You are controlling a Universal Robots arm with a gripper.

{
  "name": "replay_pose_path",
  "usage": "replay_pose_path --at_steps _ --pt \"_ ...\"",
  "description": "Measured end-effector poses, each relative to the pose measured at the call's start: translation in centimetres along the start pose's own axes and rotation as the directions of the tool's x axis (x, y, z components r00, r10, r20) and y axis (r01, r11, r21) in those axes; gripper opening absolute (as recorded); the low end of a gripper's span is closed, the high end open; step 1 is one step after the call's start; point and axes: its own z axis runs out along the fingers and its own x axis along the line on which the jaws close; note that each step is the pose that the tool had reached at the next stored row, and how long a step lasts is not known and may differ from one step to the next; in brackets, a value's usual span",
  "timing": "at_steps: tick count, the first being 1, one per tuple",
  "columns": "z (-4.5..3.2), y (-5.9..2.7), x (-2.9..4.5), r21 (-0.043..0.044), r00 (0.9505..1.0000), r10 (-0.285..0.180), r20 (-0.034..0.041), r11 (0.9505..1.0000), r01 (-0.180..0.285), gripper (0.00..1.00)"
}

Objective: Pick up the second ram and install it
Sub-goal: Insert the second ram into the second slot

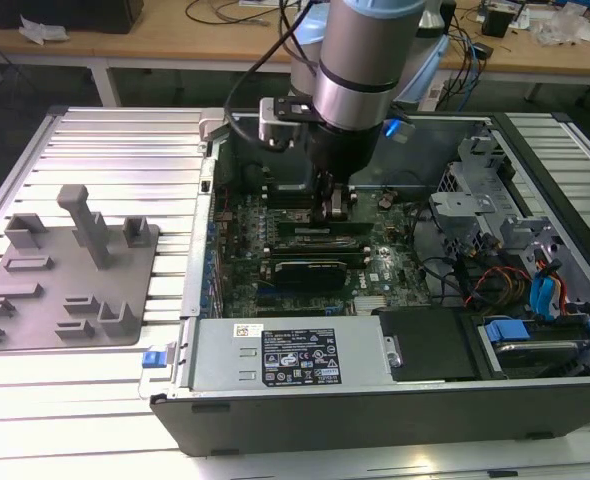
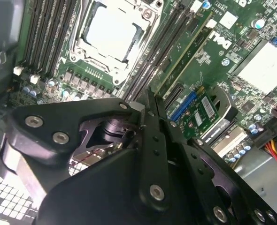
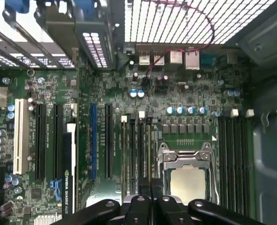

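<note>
My gripper [image 1: 333, 212] reaches down into the open computer case, over the memory slots beside the processor socket [image 2: 111, 33]. In both wrist views the black fingers [image 2: 152, 140] stand pressed together, shut, and I see a thin green ram stick between them. The gripper [image 2: 148, 96] points its tips at the long black slots. The long green ram stick [image 2: 190, 49] stands edge-up in the tips, above the slots. In the first wrist view the gripper [image 3: 150, 182] lies over the same slot row [image 3: 137, 150].
A grey holder block [image 1: 75, 270] with upright posts lies on the ribbed table at the exterior view's left, outside the case. The power supply [image 1: 290, 355] closes the case's near side. Drive cages and cables [image 1: 495, 250] crowd the exterior view's right. A graphics card [image 3: 69, 164] stands beside the slots.
</note>
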Motion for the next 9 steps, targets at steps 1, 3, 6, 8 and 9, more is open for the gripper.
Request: replay_pose_path --at_steps 1,3,6,8,9 --pt "0.01 0.0 0.09 0.0001 1.0 0.0 0.0001 1.0 0.0 0.09" --pt "0.48 -0.04 0.24 -0.0003 1.0 -0.005 -0.0006 1.0 0.005 0.09" --pt "0.86 -0.05 0.27 -0.0004 1.0 -0.006 -0.0006 1.0 0.006 0.09" --pt "1.01 0.38 0.28 0.0008 1.0 -0.006 -0.0002 1.0 0.006 0.09" --pt "1.14 0.42 0.29 0.001 1.0 -0.006 -0.0006 1.0 0.006 0.09"
